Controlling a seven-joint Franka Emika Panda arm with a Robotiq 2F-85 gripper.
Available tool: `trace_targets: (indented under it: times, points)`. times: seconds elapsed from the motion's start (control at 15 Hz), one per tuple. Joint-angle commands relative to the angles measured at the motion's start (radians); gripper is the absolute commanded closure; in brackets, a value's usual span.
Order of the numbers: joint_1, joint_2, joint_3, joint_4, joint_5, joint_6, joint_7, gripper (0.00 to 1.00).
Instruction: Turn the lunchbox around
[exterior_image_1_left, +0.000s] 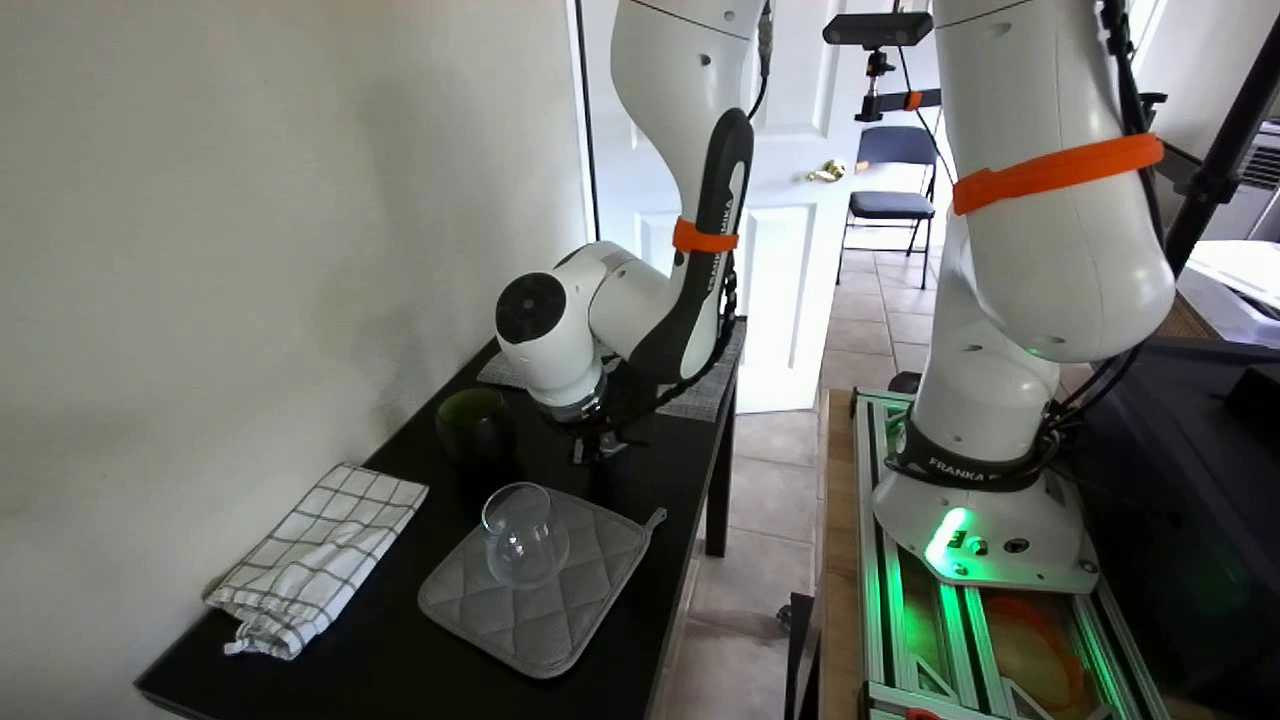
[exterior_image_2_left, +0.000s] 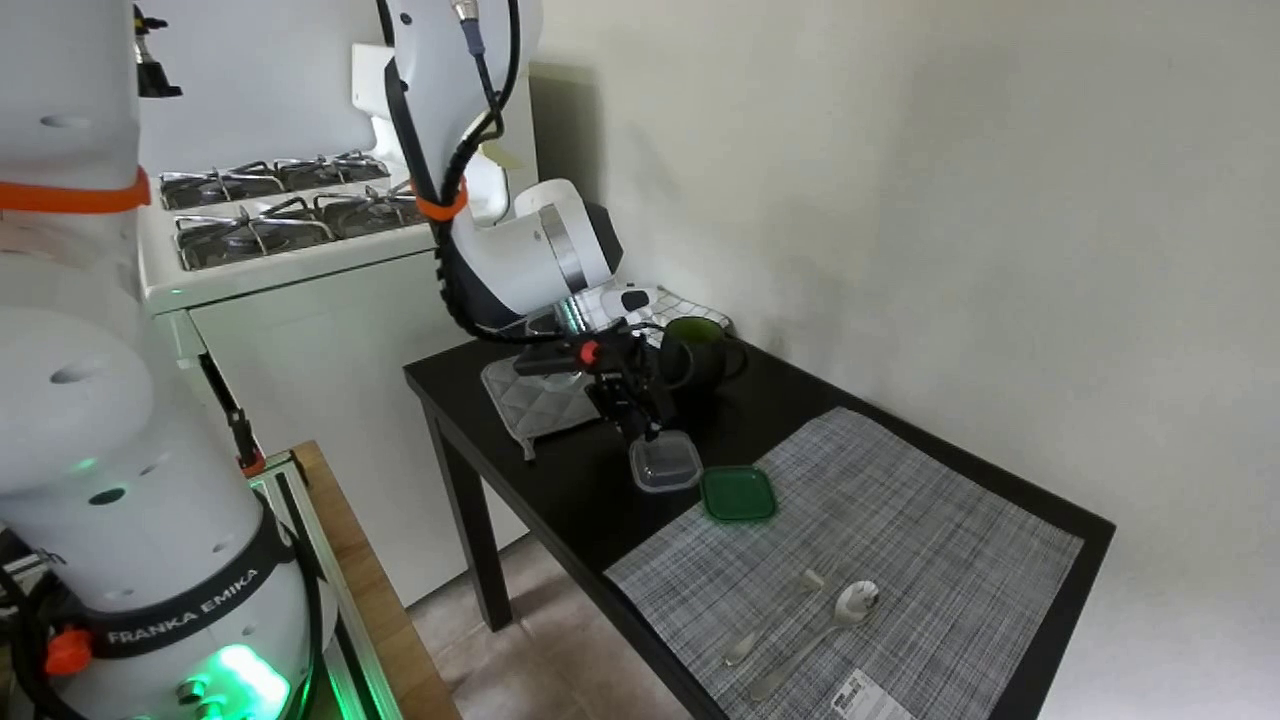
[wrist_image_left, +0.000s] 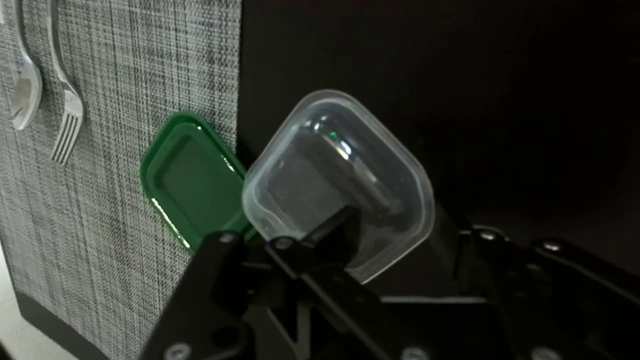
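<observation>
The lunchbox is a clear square plastic container (wrist_image_left: 300, 170), set diagonally on the black table in the wrist view. It also shows in an exterior view (exterior_image_2_left: 667, 464), just below the gripper. Its green lid (wrist_image_left: 192, 182) lies beside it, partly on the grey placemat; the lid also shows in an exterior view (exterior_image_2_left: 738, 493). My gripper (wrist_image_left: 405, 225) is open. One finger overlaps the container's near part; the other is outside its right edge. I cannot tell whether the first finger is inside or above it. The gripper also shows in both exterior views (exterior_image_1_left: 597, 447) (exterior_image_2_left: 645, 422).
A dark mug (exterior_image_1_left: 476, 428) stands close to the gripper, on the wall side. A clear glass (exterior_image_1_left: 525, 540) stands on a grey potholder (exterior_image_1_left: 590, 615). A checked towel (exterior_image_1_left: 330, 540) lies along the wall. A fork (wrist_image_left: 70, 112) and spoon (wrist_image_left: 27, 92) lie on the placemat (exterior_image_2_left: 930, 540).
</observation>
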Motion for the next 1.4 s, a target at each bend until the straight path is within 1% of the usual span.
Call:
trace_targets:
  times: [0.0,0.07,0.2,0.73,0.93,1.2,1.27,1.33]
  points:
    - [-0.014,-0.002,-0.013,-0.014,0.032,0.077,-0.044,0.87]
    - [-0.03,-0.003,-0.003,-0.014,0.028,0.086,-0.045,0.87]
    - [-0.038,-0.004,-0.001,-0.017,0.035,0.106,-0.058,1.0]
    - [-0.058,-0.009,0.012,-0.013,0.081,0.127,-0.125,0.99]
    - [-0.071,-0.031,0.024,-0.026,0.116,0.184,-0.162,0.99]
    - [-0.1,-0.079,0.05,-0.06,0.186,0.292,-0.244,0.99]
    - [-0.106,-0.086,0.057,-0.066,0.205,0.295,-0.267,0.99]
    - [-0.107,-0.091,0.063,-0.069,0.223,0.269,-0.296,0.99]
